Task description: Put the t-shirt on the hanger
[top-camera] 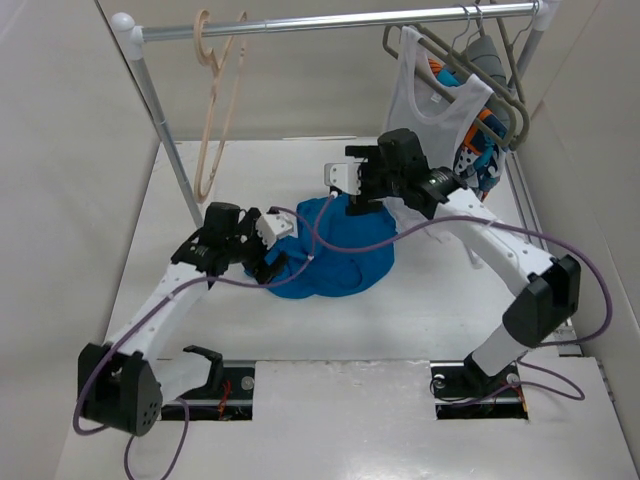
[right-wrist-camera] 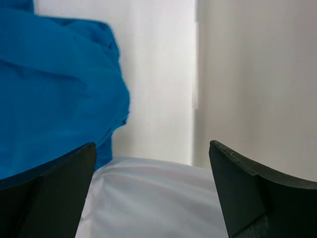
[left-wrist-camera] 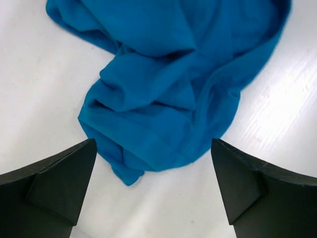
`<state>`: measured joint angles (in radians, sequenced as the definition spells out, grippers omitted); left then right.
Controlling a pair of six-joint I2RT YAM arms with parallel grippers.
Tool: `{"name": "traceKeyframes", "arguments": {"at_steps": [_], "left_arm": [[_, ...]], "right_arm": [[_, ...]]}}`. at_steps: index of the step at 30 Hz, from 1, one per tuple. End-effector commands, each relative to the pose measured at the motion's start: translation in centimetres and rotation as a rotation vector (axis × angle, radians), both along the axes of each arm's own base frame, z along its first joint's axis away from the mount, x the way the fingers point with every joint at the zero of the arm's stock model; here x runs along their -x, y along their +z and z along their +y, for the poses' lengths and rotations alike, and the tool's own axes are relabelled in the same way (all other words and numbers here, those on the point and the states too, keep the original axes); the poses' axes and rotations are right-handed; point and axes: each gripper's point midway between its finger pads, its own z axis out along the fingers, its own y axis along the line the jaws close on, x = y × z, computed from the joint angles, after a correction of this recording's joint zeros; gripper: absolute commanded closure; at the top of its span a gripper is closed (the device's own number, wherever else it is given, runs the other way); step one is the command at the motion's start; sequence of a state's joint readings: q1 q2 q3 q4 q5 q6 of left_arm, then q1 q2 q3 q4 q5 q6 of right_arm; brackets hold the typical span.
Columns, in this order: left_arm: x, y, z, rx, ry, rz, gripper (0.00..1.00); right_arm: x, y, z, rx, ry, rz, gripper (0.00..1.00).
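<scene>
The bright blue t-shirt (top-camera: 340, 250) lies crumpled on the white table, in the middle. The pale beige hanger (top-camera: 214, 100) hangs by its hook from the rail at the back left, apart from the shirt. My left gripper (top-camera: 274, 266) is open and empty at the shirt's left edge; in the left wrist view the shirt (left-wrist-camera: 163, 84) lies just beyond my open gripper (left-wrist-camera: 153, 198). My right gripper (top-camera: 362, 200) is open and empty above the shirt's far edge; its wrist view shows the shirt (right-wrist-camera: 54, 89) at the left, beyond the open gripper (right-wrist-camera: 151, 193).
A white tank top (top-camera: 432, 90) on a grey hanger (top-camera: 505, 95) and a patterned garment (top-camera: 482, 140) hang at the rail's right end. The rail's slanted pole (top-camera: 165, 140) stands at the left. White fabric (right-wrist-camera: 153, 198) lies under the right gripper. Walls close both sides.
</scene>
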<state>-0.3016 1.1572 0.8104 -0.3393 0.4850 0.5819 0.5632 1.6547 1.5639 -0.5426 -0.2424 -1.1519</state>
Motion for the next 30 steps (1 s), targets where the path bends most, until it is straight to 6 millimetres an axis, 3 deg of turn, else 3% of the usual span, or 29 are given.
{"name": "traceKeyframes", "arguments": {"at_steps": [1, 5, 6, 8, 12, 14, 15, 16, 18, 19, 21, 24, 28, 30], "left_arm": [[2.5, 0.8, -0.5, -0.026, -0.218, -0.140, 0.00], [3.9, 1.9, -0.1, -0.083, -0.335, -0.275, 0.00], [4.3, 2.6, -0.2, -0.087, -0.357, -0.312, 0.00], [4.5, 3.1, -0.1, -0.071, -0.323, -0.313, 0.00], [3.2, 8.5, -0.9, 0.098, -0.143, -0.373, 0.00], [4.4, 10.9, -2.0, 0.204, -0.160, -0.379, 0.00], [5.5, 11.1, -2.5, 0.223, -0.211, -0.378, 0.00], [7.0, 11.1, -2.7, 0.226, -0.267, -0.379, 0.00], [10.0, 10.8, -3.4, 0.165, -0.542, -0.507, 0.00], [10.6, 10.8, -3.1, 0.141, -0.568, -0.533, 0.00], [9.9, 12.3, -2.3, 0.168, -0.432, -0.568, 0.00], [9.2, 14.2, -0.8, 0.152, -0.304, -0.641, 0.00], [10.4, 17.3, -0.5, 0.230, -0.249, -0.652, 0.00], [11.6, 18.7, -0.8, 0.300, -0.238, -0.633, 0.00]], "right_arm": [[0.9, 5.8, -0.8, -0.029, -0.070, -0.157, 0.00], [1.7, 9.0, -0.7, -0.028, -0.093, -0.208, 0.00], [1.5, 11.0, -0.6, -0.052, -0.095, -0.237, 0.00], [1.6, 12.7, -0.1, -0.071, -0.088, -0.258, 0.00], [1.4, 18.1, 0.5, -0.211, -0.089, -0.374, 0.00], [2.1, 19.1, -0.2, -0.313, -0.119, -0.382, 0.00], [2.2, 21.3, -0.2, -0.404, -0.102, -0.440, 0.00], [2.8, 20.7, -1.4, -0.462, -0.125, -0.421, 0.00], [3.3, 21.2, -2.5, -0.550, -0.150, -0.433, 0.00], [3.6, 22.7, -3.1, -0.612, -0.143, -0.488, 0.00], [4.4, 22.8, -3.4, -0.630, -0.097, -0.505, 0.00], [4.9, 22.4, -2.1, -0.628, 0.017, -0.469, 0.00], [5.9, 20.5, 0.8, -0.622, 0.184, -0.392, 0.00], [5.7, 19.9, 1.3, -0.625, 0.192, -0.365, 0.00]]}}
